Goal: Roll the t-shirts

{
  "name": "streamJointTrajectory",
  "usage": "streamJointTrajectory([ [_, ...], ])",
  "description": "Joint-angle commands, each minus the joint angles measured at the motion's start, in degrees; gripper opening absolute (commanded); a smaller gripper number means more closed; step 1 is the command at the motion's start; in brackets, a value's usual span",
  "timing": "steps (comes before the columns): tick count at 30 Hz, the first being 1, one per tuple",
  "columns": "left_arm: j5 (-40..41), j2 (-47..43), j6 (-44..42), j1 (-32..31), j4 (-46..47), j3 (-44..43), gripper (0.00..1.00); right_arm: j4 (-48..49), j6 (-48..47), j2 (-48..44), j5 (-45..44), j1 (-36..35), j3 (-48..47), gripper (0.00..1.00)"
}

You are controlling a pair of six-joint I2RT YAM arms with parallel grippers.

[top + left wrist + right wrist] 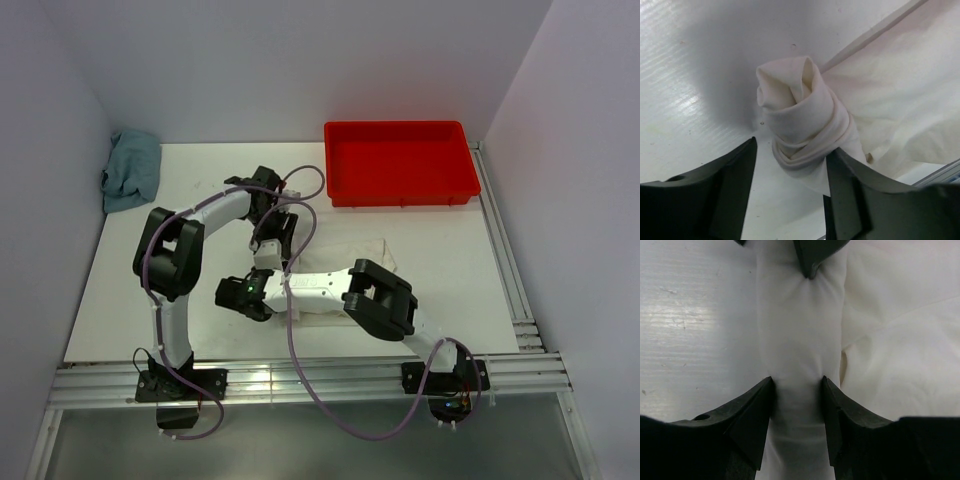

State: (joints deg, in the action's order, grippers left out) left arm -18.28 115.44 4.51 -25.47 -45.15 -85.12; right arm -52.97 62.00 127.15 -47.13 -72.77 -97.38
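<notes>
While the right gripper [797,384] sat nearest the arm bases, its fingers [752,415] were clamped on the roll [800,330] formed from the cream-white t-shirt [372,250]. One pad sat on each side, and the cloth narrowed where they pinched it. Just beyond, along the same roll, the left gripper [792,147] straddled the roll's end. Its jaws stood apart, one finger touching the cloth and the other clear of it, with the table [450,260] showing in the gap. From the left wrist that end looked like a tight spiral of layers, somewhat tapered. From the right wrist one left fingertip could be seen pressing into the top of the roll.

Beside the roll, the unrolled part of the shirt lay flat and wrinkled on the table, reaching toward the centre. Farther off, the red tray [400,198] stood at the far right, apart from the shirt. A blue cloth [130,168] lay bunched in the far left corner; whether it was another garment could not be told.

The rolling seemed to be under way but not finished, since a good share of the shirt lay flat. The next move would probably call for the left jaws to close. The right gripper would then let go, with the roll still to be turned over the flat cloth, keeping its ends level so it would not cone.
</notes>
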Motion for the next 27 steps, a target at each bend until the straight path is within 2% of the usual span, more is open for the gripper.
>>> streamJointTrajectory([
  [1, 0.8, 0.5, -1.3, 0.5, 1.4, -4.2, 0.63, -3.2, 4.5, -0.8, 5.6, -1.5, 2.7, 0.5],
  [5, -1.8, 0.1, -2.0, 0.8, 0.1, -7.4, 0.72, 1.7, 5.8, -4.7, 7.7, -1.4, 9.0, 0.5],
  [10, -5.0, -1.0, -3.1, 2.0, -1.1, -9.8, 0.75, 17.7, 6.0, -14.5, 11.3, -0.4, 20.7, 0.5],
  [13, -8.2, -2.1, -3.9, 3.0, -1.2, -9.8, 0.76, 29.2, 5.7, -20.8, 14.0, 0.7, 32.1, 0.49],
  [14, -9.0, -2.4, -3.9, 3.1, -1.2, -9.2, 0.77, 35.2, 5.8, -22.3, 15.6, 1.1, 34.4, 0.49],
  [17, -11.4, -3.8, -7.4, 3.9, -1.0, -7.0, 0.78, 44.1, 6.2, -27.6, 18.4, 2.7, 43.4, 0.48],
  [21, -16.2, -5.8, -10.4, 5.2, 0.6, -2.1, 0.79, 60.9, 8.0, -33.6, 24.3, 5.4, 54.2, 0.48],
  [27, -25.6, -8.8, -13.9, 6.4, 3.5, 6.1, 0.81, 79.5, 13.1, -35.5, 29.7, 9.2, 67.4, 0.48],
])
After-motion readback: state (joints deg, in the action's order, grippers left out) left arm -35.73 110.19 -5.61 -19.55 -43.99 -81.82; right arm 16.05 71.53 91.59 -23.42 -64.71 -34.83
